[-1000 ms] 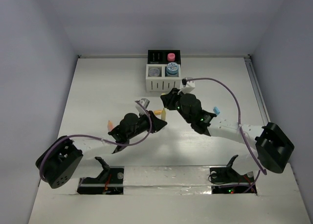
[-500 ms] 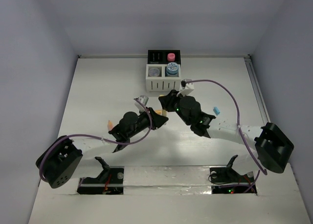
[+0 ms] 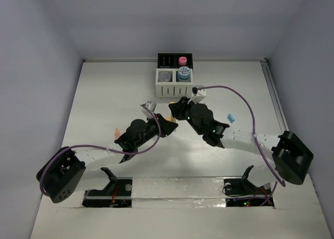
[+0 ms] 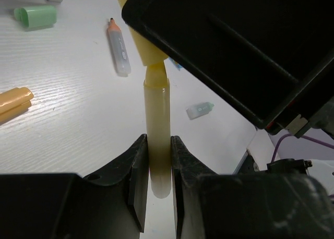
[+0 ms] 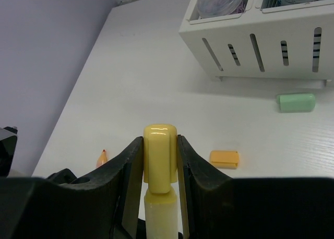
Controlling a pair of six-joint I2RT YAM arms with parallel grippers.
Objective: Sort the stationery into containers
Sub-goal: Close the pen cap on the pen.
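A yellow highlighter is held between both grippers above the table's middle. My left gripper (image 4: 157, 145) is shut on its pale body (image 4: 157, 114). My right gripper (image 5: 159, 147) is shut on its yellow cap (image 5: 159, 155), which sits on the body. In the top view the two grippers, left (image 3: 168, 123) and right (image 3: 176, 109), meet tip to tip and partly hide the highlighter. The organiser (image 3: 175, 90) stands at the far middle with a blue-white roll (image 3: 183, 73), a grey roll (image 3: 164, 76) and a pink stub (image 3: 182, 60) in its bins.
Loose on the table lie a green stub (image 5: 296, 102), an orange stub (image 5: 224, 158), a pencil (image 3: 117, 130), a thin clear pen (image 4: 118, 46), a blue stub (image 3: 231, 117) and a small pale cap (image 4: 200, 110). The organiser's white slatted front (image 5: 261, 46) is close ahead of the right gripper.
Both grippers have shifted slightly. The yellow highlighter that showed between them still shows in the top view.
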